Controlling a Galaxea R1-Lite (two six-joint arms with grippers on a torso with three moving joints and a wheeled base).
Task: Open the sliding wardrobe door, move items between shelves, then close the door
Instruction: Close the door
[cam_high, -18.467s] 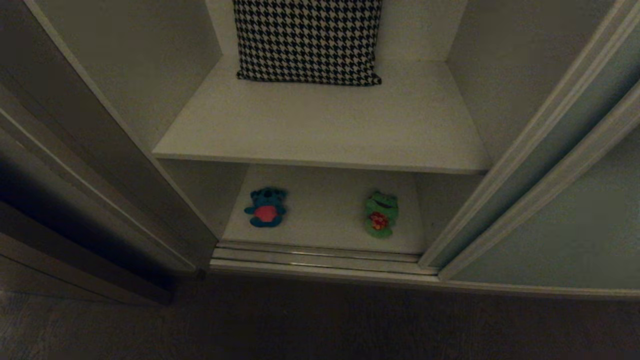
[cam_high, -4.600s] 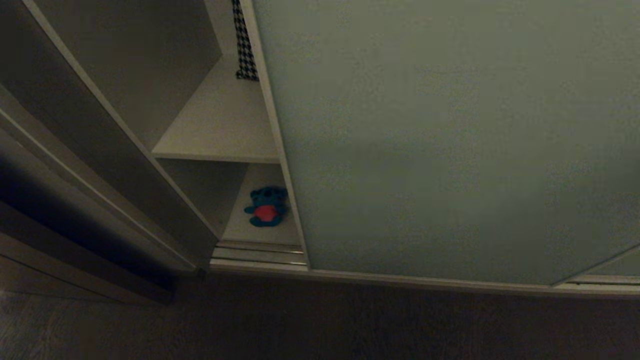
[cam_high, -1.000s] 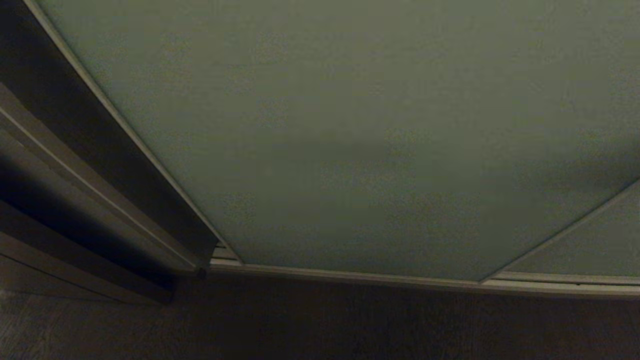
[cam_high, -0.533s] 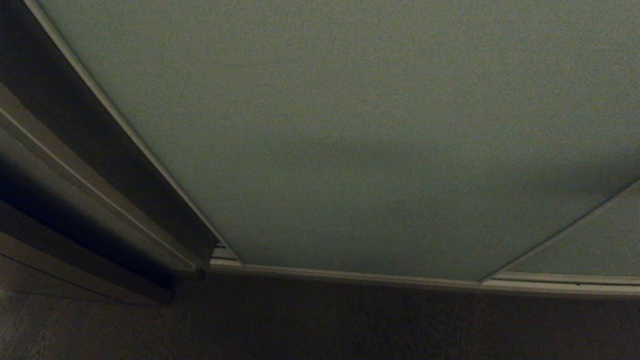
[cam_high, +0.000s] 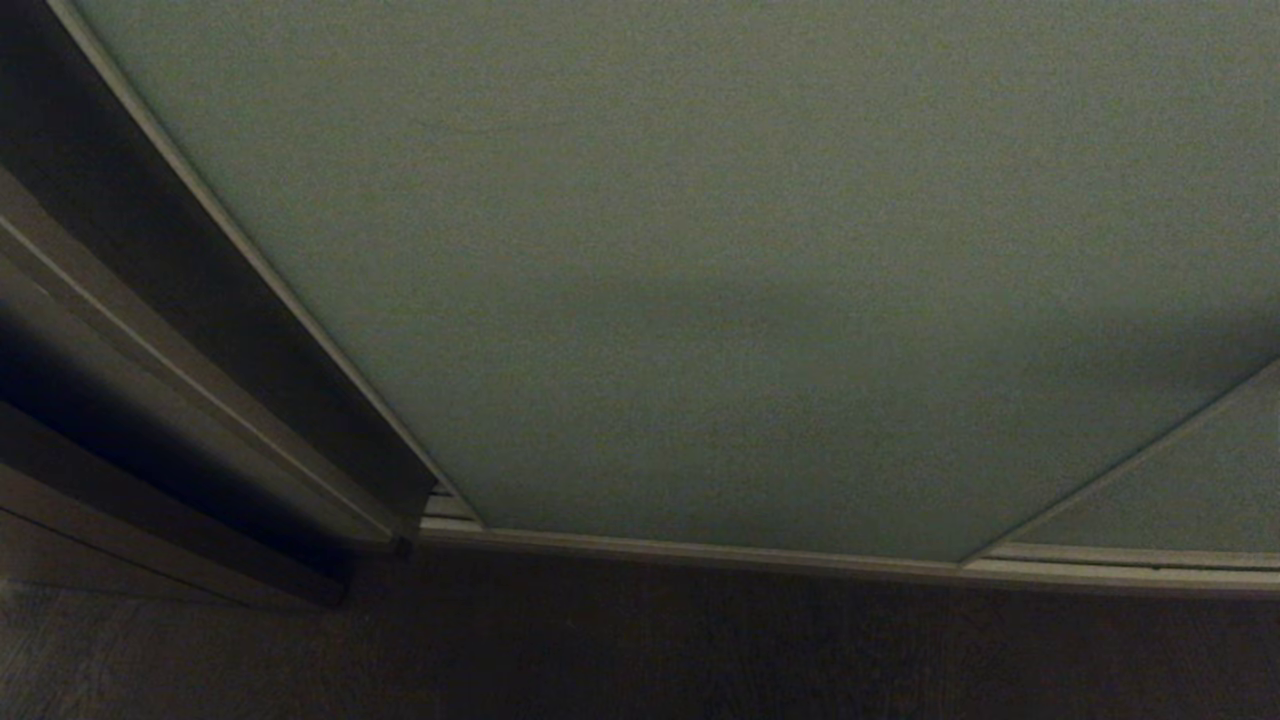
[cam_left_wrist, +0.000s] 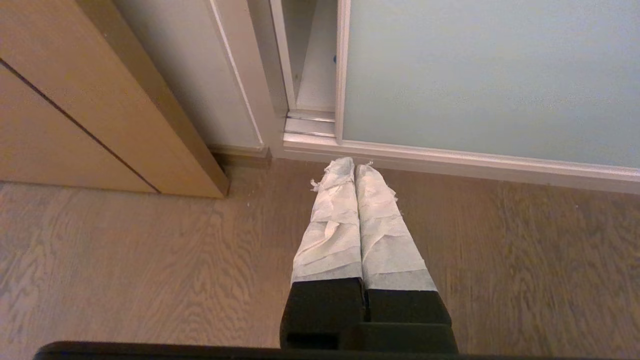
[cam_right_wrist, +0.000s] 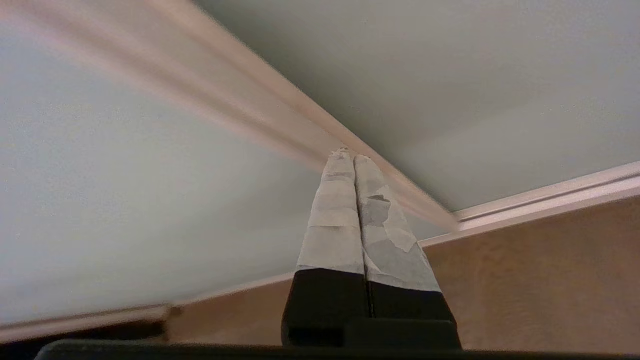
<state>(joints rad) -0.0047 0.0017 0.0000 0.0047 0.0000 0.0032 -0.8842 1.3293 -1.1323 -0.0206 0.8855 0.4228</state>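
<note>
Sliding wardrobe door unmarked, nearly closed, left gripper closed above floor, right gripper closed, empty.

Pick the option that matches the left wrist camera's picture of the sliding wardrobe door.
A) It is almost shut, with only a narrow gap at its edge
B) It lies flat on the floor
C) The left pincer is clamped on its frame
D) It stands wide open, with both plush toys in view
A: the sliding wardrobe door leaves only a narrow gap at its edge; the left pincer is shut, holding nothing.
</note>
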